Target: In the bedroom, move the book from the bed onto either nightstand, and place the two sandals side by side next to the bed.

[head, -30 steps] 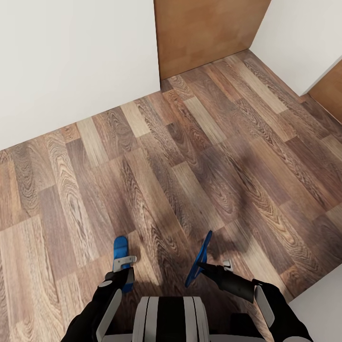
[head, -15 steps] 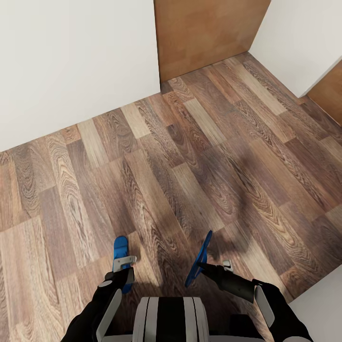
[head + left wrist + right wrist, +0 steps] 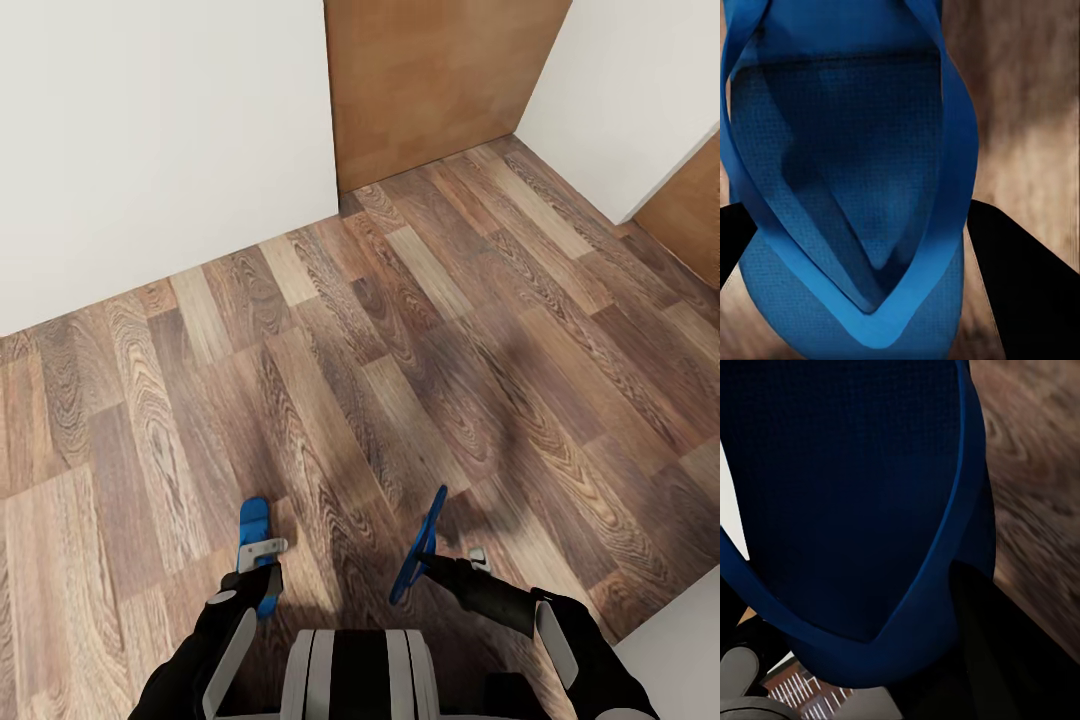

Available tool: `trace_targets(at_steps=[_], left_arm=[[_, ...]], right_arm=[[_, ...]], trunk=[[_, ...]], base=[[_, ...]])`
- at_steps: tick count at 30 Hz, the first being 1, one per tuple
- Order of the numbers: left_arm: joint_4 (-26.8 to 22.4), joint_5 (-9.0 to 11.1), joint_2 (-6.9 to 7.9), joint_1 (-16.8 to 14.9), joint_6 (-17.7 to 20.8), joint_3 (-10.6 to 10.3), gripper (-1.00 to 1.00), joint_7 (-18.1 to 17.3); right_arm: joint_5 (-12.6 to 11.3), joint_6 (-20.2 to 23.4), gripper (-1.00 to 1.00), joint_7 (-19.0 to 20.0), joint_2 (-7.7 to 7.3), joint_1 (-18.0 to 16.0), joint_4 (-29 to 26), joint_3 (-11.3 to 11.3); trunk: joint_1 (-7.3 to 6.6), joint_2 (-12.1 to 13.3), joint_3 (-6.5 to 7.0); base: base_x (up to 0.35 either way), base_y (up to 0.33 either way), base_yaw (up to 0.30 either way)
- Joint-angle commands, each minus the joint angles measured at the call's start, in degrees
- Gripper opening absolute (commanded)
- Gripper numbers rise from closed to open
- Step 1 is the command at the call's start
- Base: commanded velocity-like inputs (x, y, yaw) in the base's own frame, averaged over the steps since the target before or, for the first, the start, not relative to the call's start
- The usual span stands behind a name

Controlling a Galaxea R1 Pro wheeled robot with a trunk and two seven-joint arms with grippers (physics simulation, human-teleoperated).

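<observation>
Down at the bottom of the head view, both arms are out in front of the trunk and each one has a blue flip-flop. Over the wood floor (image 3: 400,330), the left gripper (image 3: 262,560) has its jaws pinched on the left sandal (image 3: 253,522), which pokes forward past the fingers, lying pretty flat with the strap side facing up toward the camera. From the left wrist view you get that same sandal (image 3: 847,187) super close, straps meeting in a V at the toe post, with the dark fingers (image 3: 1020,277) on either side of it. On the other side, the right gripper (image 3: 440,565) is clamped on the right sandal (image 3: 420,545), and this one is turned up on edge, so it looks like a thin blue blade tilting forward. Right wrist view has its dark blue footbed (image 3: 847,495) up close, with floor planks beside it. Ahead there's a white wall (image 3: 160,140) on the left, a brown wooden door (image 3: 430,70) in the corner and another white wall (image 3: 620,90) on the right.
</observation>
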Motion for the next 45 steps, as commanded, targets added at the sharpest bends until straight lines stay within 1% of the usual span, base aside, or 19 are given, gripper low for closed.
trace_targets(at_steps=[1, 14, 19, 25, 29, 30, 31, 32, 33, 34, 35, 36, 37, 38, 40, 41, 42, 44, 45], left_arm=[[0.0, 0.7, 0.03, 0.0, 0.2, -0.2, -1.00, 0.4], [-0.1, 0.8, 0.03, 0.0, 0.3, 0.0, -1.00, 0.2], [-0.2, 0.9, 0.11, 0.0, 0.4, 0.3, -1.00, 0.0], [-0.6, 1.0, 0.19, 0.0, 0.6, 0.4, -1.00, 0.0], [-3.1, 1.0, 0.20, 0.0, 0.8, 0.4, -1.00, 0.2], [-6.1, 1.2, 0.16, 0.0, 2.7, 0.2, -1.00, 0.2], [-8.9, 2.9, 0.18, 0.1, 5.5, 0.1, -1.00, 0.2], [-9.3, 3.8, 0.24, 0.1, 5.7, 0.1, -1.00, 0.1], [-9.6, 6.6, 1.30, 0.1, 5.9, 0.1, -1.00, -1.5], [-9.7, 7.0, 1.59, 0.1, 6.0, 0.1, -1.00, -2.1], [-9.7, 7.8, 2.25, 0.1, 6.0, 0.1, -1.00, -3.5], [-9.7, 9.1, 3.38, 0.1, 6.1, 0.1, -1.00, -6.2], [-9.7, 9.8, 4.11, 0.1, 6.1, 0.2, -1.00, -8.3], [-9.7, 10.9, 5.24, 0.1, 6.3, 0.2, -1.00, -11.6], [-9.7, 12.6, 7.24, 0.1, 7.8, 0.2, -1.00, -16.6], [-9.7, 13.1, 7.80, 0.1, 8.4, 0.2, -1.00, -18.1], [-9.7, 14.1, 8.87, 0.1, 9.6, 0.2, -1.00, -21.5], [-9.6, 15.8, 11.16, 0.2, 11.1, 0.2, -1.00, -29.4], [-9.6, 16.1, 11.76, 0.3, 11.3, 0.2, -1.00, -31.4]], right_arm=[[-0.1, 0.3, -1.00, 0.1, 0.00, 0.0, 0.0, -0.1], [0.0, 0.2, -1.00, 0.0, 0.19, 0.0, 0.0, 0.0], [0.6, -0.1, -1.00, -0.2, 0.43, 0.0, 0.1, 0.0], [0.6, -0.1, -1.00, 0.0, 0.51, 0.0, 0.1, 0.0], [0.6, 0.0, -1.00, 0.0, 0.50, 0.0, 0.1, 0.0], [0.6, 0.1, -1.00, 0.0, 0.50, 0.0, 0.0, 0.0], [0.6, 0.2, -1.00, 0.0, 0.49, 0.0, 0.0, 0.0], [0.6, 0.2, -1.00, 0.0, 0.50, 0.0, 0.0, 0.0], [0.7, 0.1, -1.00, 0.0, 0.52, 0.0, 0.0, 0.0], [0.7, 0.1, -1.00, 0.0, 0.52, 0.0, 0.0, 0.0], [0.7, 0.0, -1.00, 0.0, 0.53, 0.0, 0.1, 0.0], [0.7, 0.0, -1.00, 0.0, 0.53, 0.0, 0.1, 0.0], [0.7, -0.1, -1.00, 0.0, 0.53, 0.0, 0.1, 0.0], [0.7, -0.1, -1.00, 0.0, 0.53, 0.0, 0.1, 0.0], [0.7, -0.1, -1.00, 0.0, 0.53, 0.0, 0.1, 0.0], [0.7, -0.1, -1.00, 0.0, 0.53, 0.0, 0.1, 0.0], [0.7, -0.2, -1.00, -0.1, 0.53, 0.0, 0.1, 0.0], [0.7, -0.3, -1.00, -0.2, 0.53, 0.0, 0.1, 0.0], [0.7, -0.3, -1.00, -0.3, 0.53, 0.0, 0.1, 0.0]], trunk=[[-0.03, 0.0, 0.20], [-0.37, 0.2, 3.08], [-0.49, 0.2, 4.19], [-0.65, 0.3, 5.52], [-0.75, 0.4, 6.40], [-0.78, 0.4, 6.62], [-0.80, 0.4, 6.85], [-0.83, 0.4, 7.07], [-0.86, 0.4, 7.29], [-0.88, 0.4, 7.51], [-0.91, 0.5, 7.73], [-0.93, 0.5, 7.95], [-0.96, 0.5, 8.18], [-0.98, 0.5, 8.40], [-1.04, 0.5, 8.84], [-1.06, 0.5, 9.06], [-1.09, 0.6, 9.28], [-1.14, 0.6, 9.73], [-1.17, 0.6, 9.95]], base=[[0.000, 0.000, 0.000], [0.000, 0.000, 0.000], [0.000, 0.000, 0.000], [0.000, 0.000, 0.000], [0.000, 0.000, 0.000], [0.000, 0.000, 0.000], [0.000, 0.000, 0.000], [0.000, 0.000, 0.000], [0.000, 0.000, 0.000], [0.000, 0.000, 0.000], [0.000, 0.000, 0.000], [0.000, 0.000, 0.000], [0.000, 0.000, 0.000], [0.000, 0.000, 0.000], [0.000, 0.000, 0.000], [0.000, 0.000, 0.000], [0.000, 0.000, 0.000], [0.000, 0.000, 0.000], [0.000, 0.000, 0.000]])
